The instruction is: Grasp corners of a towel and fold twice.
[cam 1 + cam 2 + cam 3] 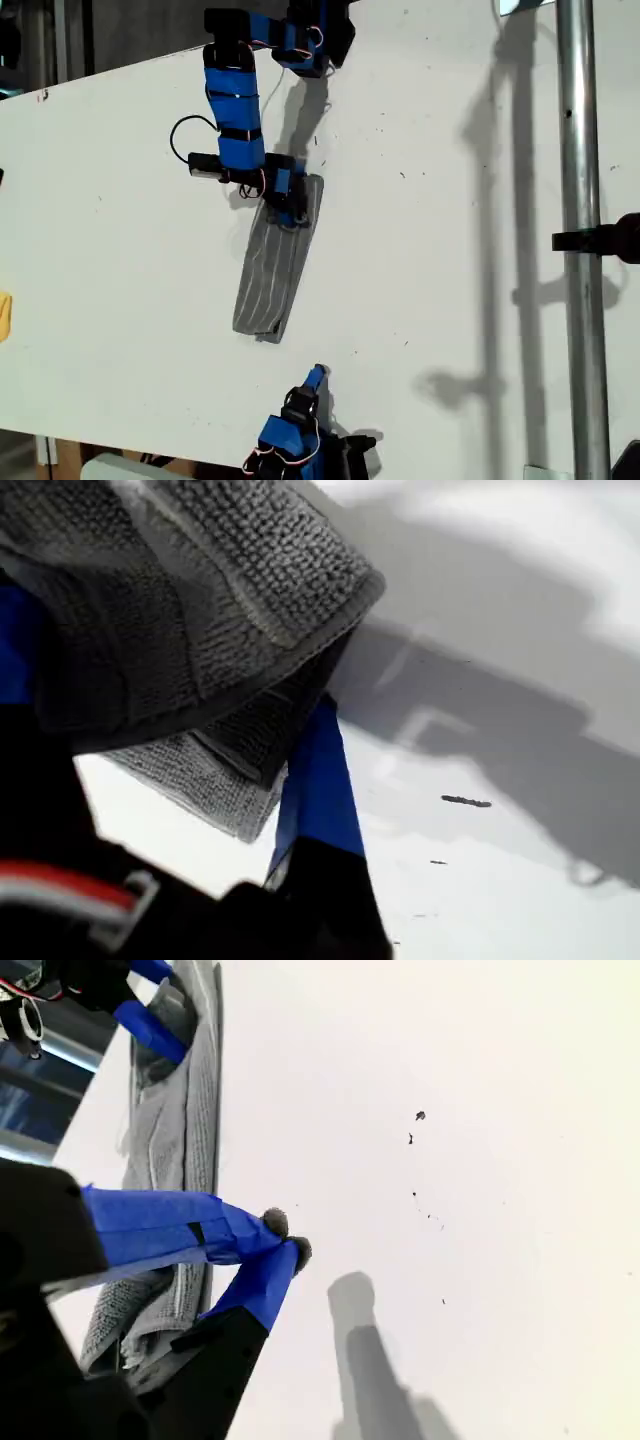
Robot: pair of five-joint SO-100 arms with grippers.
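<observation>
— White tabletop (450,250); where is the thin grey striped towel (272,280)?

— Folded into a narrow strip, long axis running from my first gripper (288,205) down toward my second gripper (316,376).

— Grips?

— First wrist view shows cloth (200,630) pinched; second gripper's tips (285,1238) meet, empty.

The exterior view looked steeply down on the white table (450,250) from well above. The first wrist view sat very close against the towel (190,610). The second wrist view looked along the table from farther back, sharing that towel (190,1110) with both others.
</observation>
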